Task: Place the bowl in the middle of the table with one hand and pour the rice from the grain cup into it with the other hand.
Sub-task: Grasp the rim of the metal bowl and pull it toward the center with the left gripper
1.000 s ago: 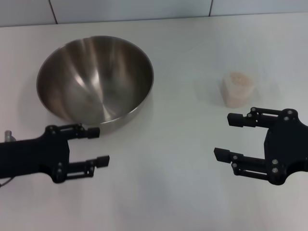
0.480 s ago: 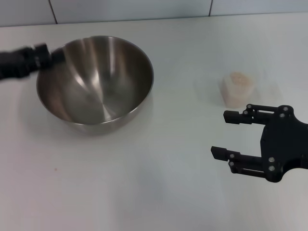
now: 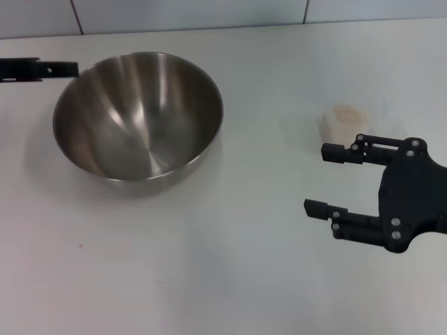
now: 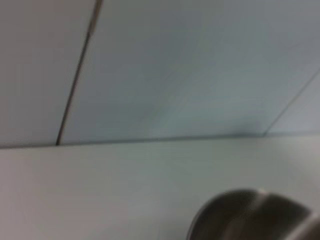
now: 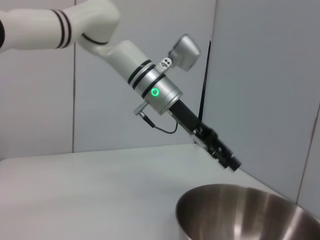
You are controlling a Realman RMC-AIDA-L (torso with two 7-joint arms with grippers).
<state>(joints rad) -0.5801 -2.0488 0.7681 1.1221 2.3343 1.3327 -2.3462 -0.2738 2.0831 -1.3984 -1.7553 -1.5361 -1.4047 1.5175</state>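
Note:
The steel bowl (image 3: pixel 138 115) stands upright on the left part of the white table (image 3: pixel 223 272). It also shows in the left wrist view (image 4: pixel 252 215) and the right wrist view (image 5: pixel 240 212). My left gripper (image 3: pixel 68 69) hangs at the bowl's far left rim, apart from it as far as I can see; the right wrist view shows the left gripper (image 5: pixel 230 161) above the rim. The clear grain cup (image 3: pixel 342 125) holds rice (image 3: pixel 345 113) at the right. My right gripper (image 3: pixel 316 179) is open and empty, just in front of the cup.
A tiled wall (image 3: pixel 209 14) runs along the table's far edge. Bare tabletop lies between the bowl and the cup.
My left arm has swung from the table's front left up to the bowl's far left rim. My right gripper has crept slightly toward the cup. Bowl and cup have not moved.

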